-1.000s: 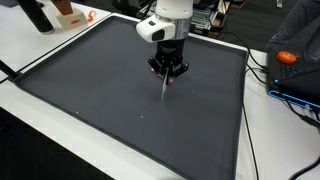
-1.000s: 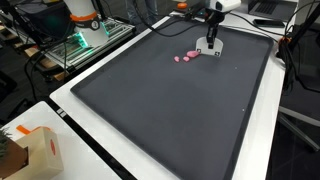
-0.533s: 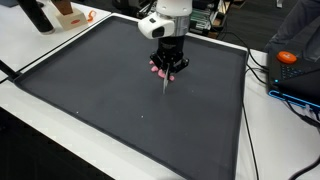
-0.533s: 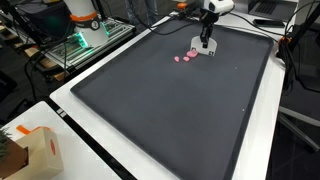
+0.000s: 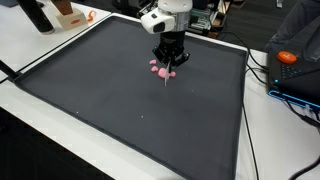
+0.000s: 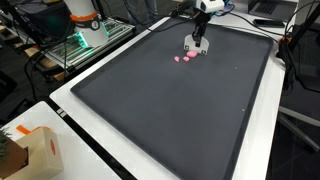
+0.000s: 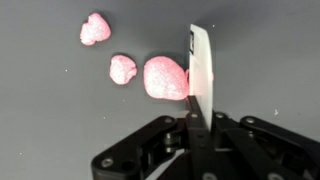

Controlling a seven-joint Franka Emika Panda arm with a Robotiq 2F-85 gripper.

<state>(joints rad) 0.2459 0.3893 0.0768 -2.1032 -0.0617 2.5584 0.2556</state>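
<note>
Here the gripper (image 7: 195, 128) has its jaws pressed together on a broad, flat white plate (image 7: 201, 60). They pinch it near the middle of its width, so it spreads out to both sides of the fingertips. That hold, I judge, lets the plate's lower edge work low at the mat (image 7: 50, 130) while the fingers stay clear above it. In an exterior view the plate (image 5: 166, 80) hangs down from the gripper (image 5: 168, 60) toward the dark surface; whether its lower edge touches, I cannot tell. Three pink lumps lie ahead of the jaws, to one side of the plate, with a fourth mostly hidden behind it. The big lump (image 7: 165, 78) sits right against the plate's flat face, seemingly touching. The mid lump (image 7: 122, 69) lies just beside it, and the small lump (image 7: 95, 28) lies farther out.
</note>
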